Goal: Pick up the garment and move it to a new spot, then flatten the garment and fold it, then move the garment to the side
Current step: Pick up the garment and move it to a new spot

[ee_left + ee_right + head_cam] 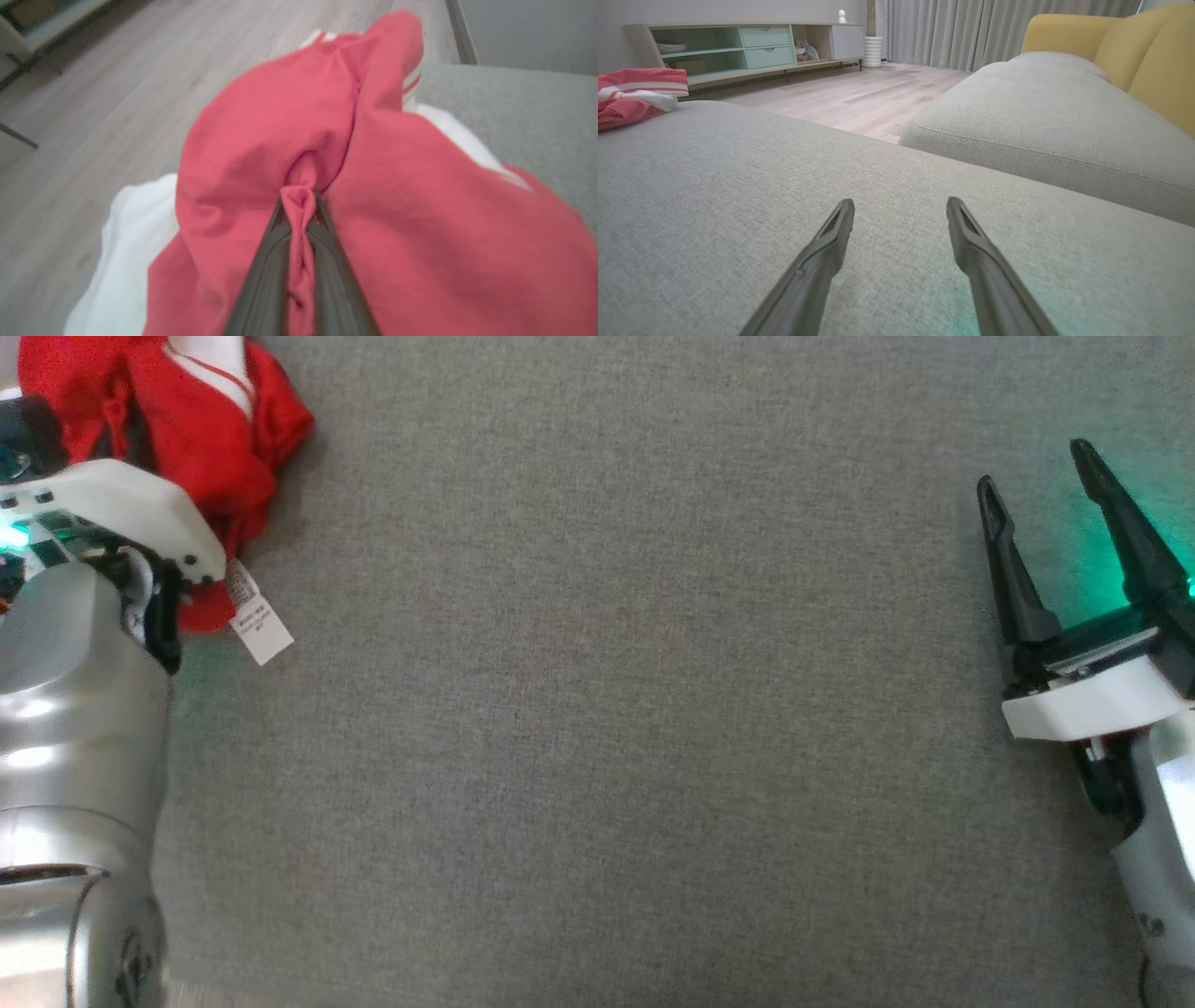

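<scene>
Left wrist view: the left pincer (299, 198) is clamped on a pinched fold of the crumpled red and white fabric garment (261, 140). The red cloth is squeezed into a thin ridge between its two long dark fingers (266, 275) at the lower centre of the frame. Red folds bulge up around the grip across the middle and right of the frame, with white parts of the garment at the lower left and at the right. Pale wooden floor (93, 93) runs across the upper left, and the grey woven upholstered cushion (523, 112) shows at the upper right

In the head view the garment lies bunched in the upper left corner of the frame, on the grey cushion. It is partly covered by the white housing and silver forearm of the left arm (75, 709). A small white printed label (260, 623) sticks out from the garment's lower edge and lies on the cushion. The right pincer (1033, 467) is at the right edge of the frame, well apart from the garment. Its fingers are spread wide with nothing between them, and a green glow tints the cushion beside it

In the right wrist view the wide-spread right pincer points across the grey cushion, and the garment is a small heap at the far left edge. A second grey seat cushion (1041, 107) with a yellow backrest (1148, 56) lies at the upper right, and a low mint-green cabinet (738, 46) stands at the upper left
</scene>
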